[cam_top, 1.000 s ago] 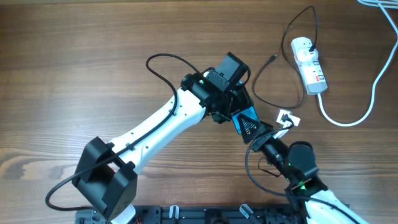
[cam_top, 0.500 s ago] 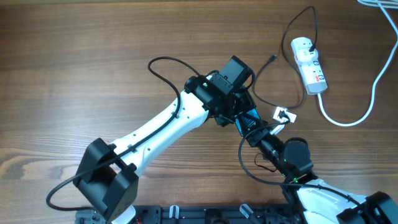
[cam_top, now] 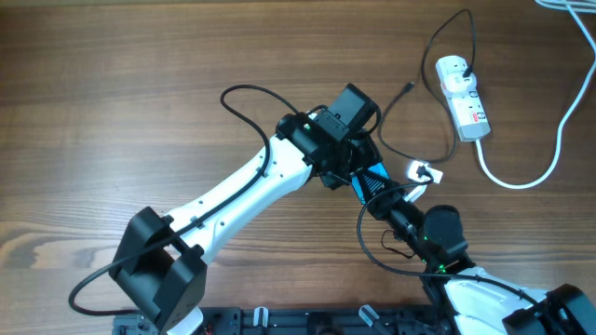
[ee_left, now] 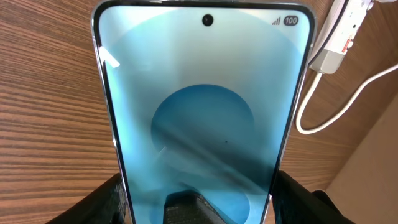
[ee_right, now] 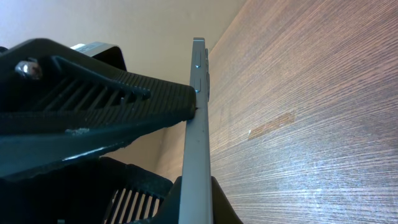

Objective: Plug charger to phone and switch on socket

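Observation:
The phone [cam_top: 374, 177] is held off the table between both arms, and its blue-green screen [ee_left: 205, 112] fills the left wrist view. My left gripper [cam_top: 363, 170] is opening at the phone's long sides, a black finger [ee_left: 112, 199] on each. My right gripper [cam_top: 385, 201] is shut on the phone's thin edge [ee_right: 198, 124], pinching it from both faces at the lower end. The charger is a thin black cable [cam_top: 384, 130] looping on the table; its plug tip [cam_top: 410, 87] lies free to the right of the phone. The white socket [cam_top: 463, 98] lies at the far right.
A thick white cord [cam_top: 531, 177] curves from the socket toward the right edge; the socket [ee_left: 342, 31] and cord [ee_left: 311, 112] also show in the left wrist view. A small white part of my right arm shows just right of the phone. Black arm cables loop near both grippers.
My right gripper has closed onto the phone's edge. Both grippers and the phone shifted slightly, then held still.

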